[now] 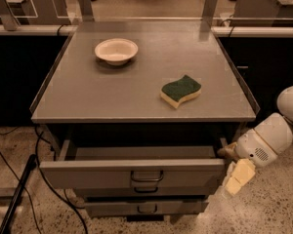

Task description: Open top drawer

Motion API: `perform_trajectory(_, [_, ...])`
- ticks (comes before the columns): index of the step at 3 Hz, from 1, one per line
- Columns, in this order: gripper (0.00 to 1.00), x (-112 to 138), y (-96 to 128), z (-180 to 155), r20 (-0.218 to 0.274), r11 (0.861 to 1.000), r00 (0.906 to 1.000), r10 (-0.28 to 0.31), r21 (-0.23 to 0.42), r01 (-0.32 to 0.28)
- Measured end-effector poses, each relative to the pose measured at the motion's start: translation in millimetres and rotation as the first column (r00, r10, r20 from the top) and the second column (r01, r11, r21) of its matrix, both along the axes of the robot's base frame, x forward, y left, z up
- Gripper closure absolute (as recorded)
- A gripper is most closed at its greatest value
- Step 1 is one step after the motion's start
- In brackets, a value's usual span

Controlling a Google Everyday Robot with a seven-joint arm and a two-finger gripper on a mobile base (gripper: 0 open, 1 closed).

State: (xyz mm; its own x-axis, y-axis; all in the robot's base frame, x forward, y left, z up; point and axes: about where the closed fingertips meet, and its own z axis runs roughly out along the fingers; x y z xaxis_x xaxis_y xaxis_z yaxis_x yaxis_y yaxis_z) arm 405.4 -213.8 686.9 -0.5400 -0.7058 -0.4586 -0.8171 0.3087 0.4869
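Note:
The top drawer (88, 173) is pulled out from under the gray cabinet top, and its dark, bare inside shows. Its small dark bail handle (147, 176) sits at the centre of the front. My gripper (230, 167) is at the right end of the drawer front, just beside its corner and well away from the handle. It holds nothing. Its fingers (239, 177) stand apart, one up by the drawer's side rail and one lower down.
Two shorter gray drawers (146, 207) sit closed below. On the cabinet top (88, 91) lie a white bowl (116, 50) and a green-and-yellow sponge (180, 90). Black cables (10, 169) and a dark bar lie on the floor at left.

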Motion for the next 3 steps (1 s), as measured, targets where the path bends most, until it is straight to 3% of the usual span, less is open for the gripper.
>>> perform_trajectory(1, [0.00,-1,-2,6,-0.007,1.000,0.9999,-0.007,0.000,0.007])
perform_trajectory(2, [0.00,-25,-12,18,-0.104,1.000,0.9946,-0.004,0.006,0.005])
perform_trajectory(3, [0.00,-47,-15,27,-0.197,0.999,0.9803,0.005,0.033,0.001])
